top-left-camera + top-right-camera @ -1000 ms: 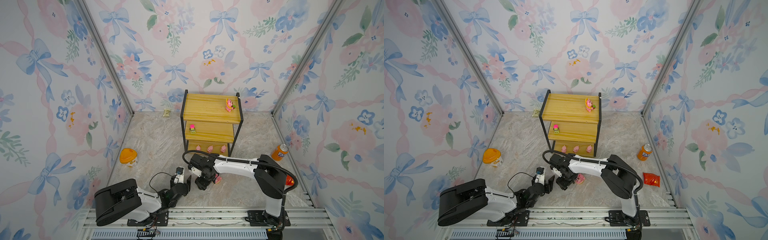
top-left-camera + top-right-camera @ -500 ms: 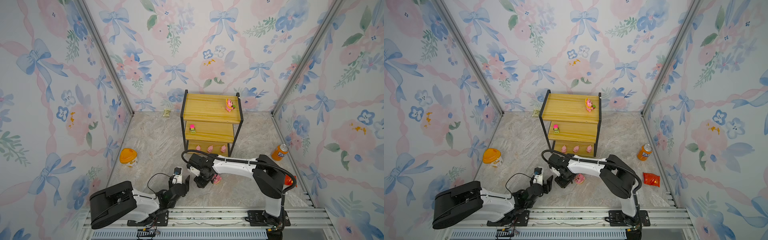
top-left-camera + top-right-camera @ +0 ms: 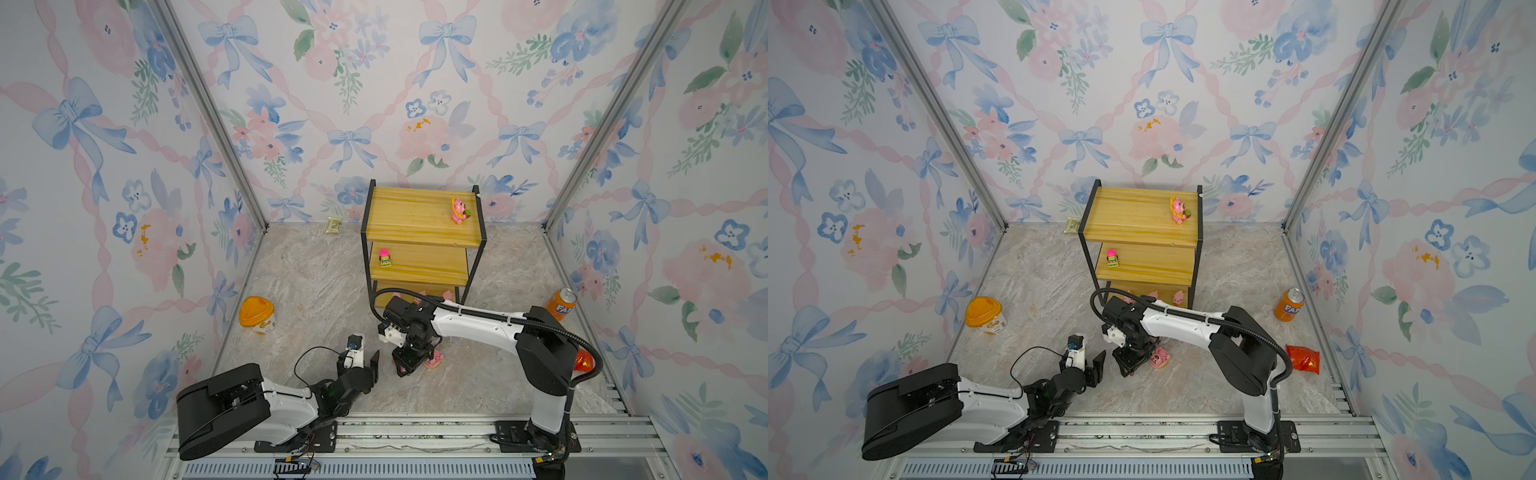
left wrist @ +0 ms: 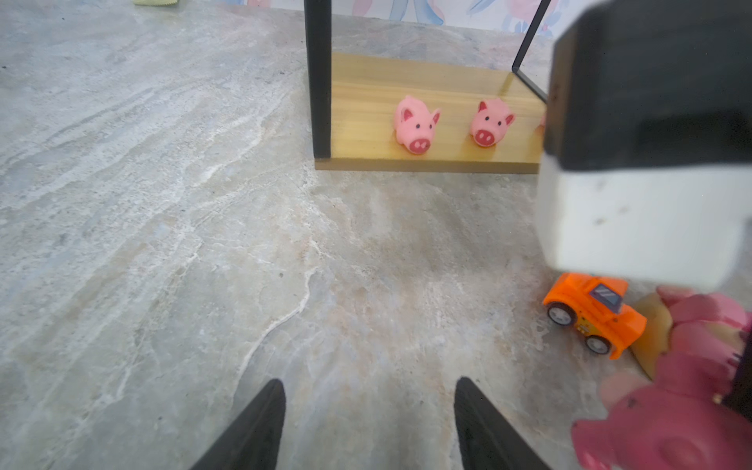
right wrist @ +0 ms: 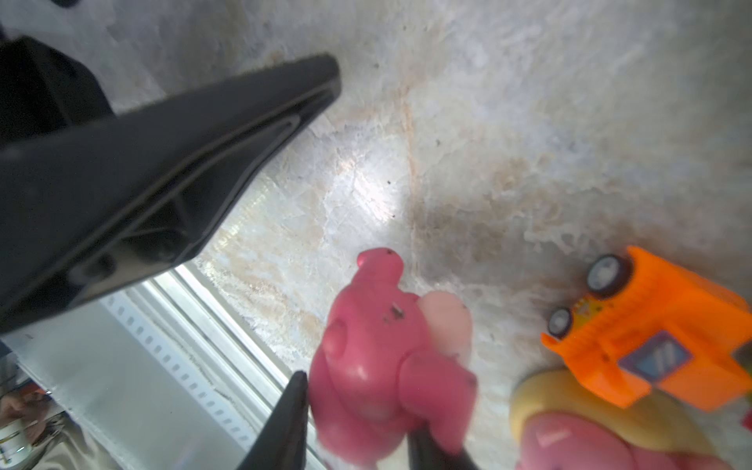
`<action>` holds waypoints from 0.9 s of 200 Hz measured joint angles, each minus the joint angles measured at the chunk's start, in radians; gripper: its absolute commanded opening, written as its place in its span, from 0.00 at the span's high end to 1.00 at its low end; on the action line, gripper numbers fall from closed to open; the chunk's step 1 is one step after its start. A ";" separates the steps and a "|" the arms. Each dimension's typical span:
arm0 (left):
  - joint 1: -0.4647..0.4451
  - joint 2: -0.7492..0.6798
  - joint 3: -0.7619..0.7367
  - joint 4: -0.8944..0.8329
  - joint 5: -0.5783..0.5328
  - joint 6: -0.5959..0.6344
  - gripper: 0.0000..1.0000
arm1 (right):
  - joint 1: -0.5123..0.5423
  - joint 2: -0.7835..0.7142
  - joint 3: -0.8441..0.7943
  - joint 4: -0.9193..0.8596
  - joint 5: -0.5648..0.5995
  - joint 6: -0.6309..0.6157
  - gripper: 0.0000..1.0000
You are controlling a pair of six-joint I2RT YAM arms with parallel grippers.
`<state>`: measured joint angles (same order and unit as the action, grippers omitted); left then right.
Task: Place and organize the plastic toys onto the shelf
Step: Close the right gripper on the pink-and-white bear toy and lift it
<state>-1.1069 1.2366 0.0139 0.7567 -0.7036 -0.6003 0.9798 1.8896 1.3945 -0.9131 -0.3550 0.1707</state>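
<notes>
My right gripper (image 5: 354, 427) is shut on a pink cartoon figurine (image 5: 378, 358), low over the floor in front of the shelf (image 3: 415, 232); both top views show this gripper (image 3: 409, 363) (image 3: 1131, 361) pointing down. A second pink figurine (image 3: 1158, 358) lies just beside it, next to an orange car (image 5: 659, 337). My left gripper (image 4: 368, 407) is open and empty, just left of the right one (image 3: 365, 361). On the shelf, a pink figurine (image 3: 458, 209) stands on the top board. A pink-green car (image 3: 385, 257) sits on the middle board and pink pigs (image 4: 415, 124) on the bottom one.
An orange-lidded yellow tub (image 3: 257, 316) sits by the left wall and an orange soda can (image 3: 561, 303) by the right wall. A red snack bag (image 3: 1304, 359) lies near the right arm's base. A small packet (image 3: 333, 225) lies at the back wall.
My right gripper has closed on the pink figurine and risen slightly. The left arm's base link has swung a little further left; its gripper stays open.
</notes>
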 measured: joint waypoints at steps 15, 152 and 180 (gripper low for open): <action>0.000 -0.014 0.000 -0.003 -0.005 -0.004 0.33 | -0.023 -0.025 0.001 -0.019 -0.060 0.001 0.85; 0.000 0.015 0.000 -0.008 -0.006 0.024 0.33 | -0.077 -0.304 -0.345 0.149 -0.350 0.269 0.96; 0.000 0.051 0.008 -0.012 -0.003 0.029 0.33 | -0.153 -0.343 -0.409 0.162 -0.356 0.308 1.00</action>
<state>-1.1069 1.2877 0.0219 0.7444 -0.7063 -0.5713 0.8268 1.5471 0.9852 -0.7509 -0.7113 0.4786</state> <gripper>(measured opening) 0.669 0.351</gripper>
